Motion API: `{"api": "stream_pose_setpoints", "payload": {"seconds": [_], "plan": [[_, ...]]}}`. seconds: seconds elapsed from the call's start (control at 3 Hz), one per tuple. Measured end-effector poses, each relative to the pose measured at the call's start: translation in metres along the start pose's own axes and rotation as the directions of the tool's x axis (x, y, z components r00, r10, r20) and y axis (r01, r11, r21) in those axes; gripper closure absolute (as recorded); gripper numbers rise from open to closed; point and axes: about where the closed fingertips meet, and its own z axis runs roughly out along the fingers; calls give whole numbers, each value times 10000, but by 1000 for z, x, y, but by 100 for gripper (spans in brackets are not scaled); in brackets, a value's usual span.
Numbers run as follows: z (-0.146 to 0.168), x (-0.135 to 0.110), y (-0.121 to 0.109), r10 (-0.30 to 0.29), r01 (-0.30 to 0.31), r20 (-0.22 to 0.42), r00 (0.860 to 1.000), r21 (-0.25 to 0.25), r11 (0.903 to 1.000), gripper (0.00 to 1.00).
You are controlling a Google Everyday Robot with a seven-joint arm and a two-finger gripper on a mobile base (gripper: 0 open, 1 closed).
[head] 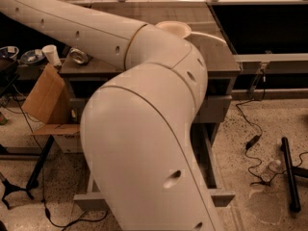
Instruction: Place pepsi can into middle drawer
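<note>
A broad, smooth cream-white robot arm (144, 143) fills the middle and hides most of the pulled-out grey metal middle drawer (219, 197); only its front corners and right wall show. The pincer is out of sight past the top left, so I cannot tell its state. The small pepsi can (77, 57), shiny silver end showing, lies by the grey table's (219, 57) left edge. A round white bowl (173, 29) sits farther back.

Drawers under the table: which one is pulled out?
The lower drawer: its front stands far forward near the floor, while the upper drawer front sits back against the cabinet. The hand is out of view; only the arm shows.
</note>
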Motion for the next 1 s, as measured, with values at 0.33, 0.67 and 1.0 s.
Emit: {"api": "stream_pose_setpoints", "payload": {"seconds": [0.33, 0.67, 1.0], "plan": [[5, 1, -8, -221, 223, -124, 9997, 126, 9997, 0], [14, 0, -16, -400, 401, -134, 9991, 69, 9992, 0], [26, -2, -23, -434, 435, -82, 9990, 144, 9990, 0]]}}
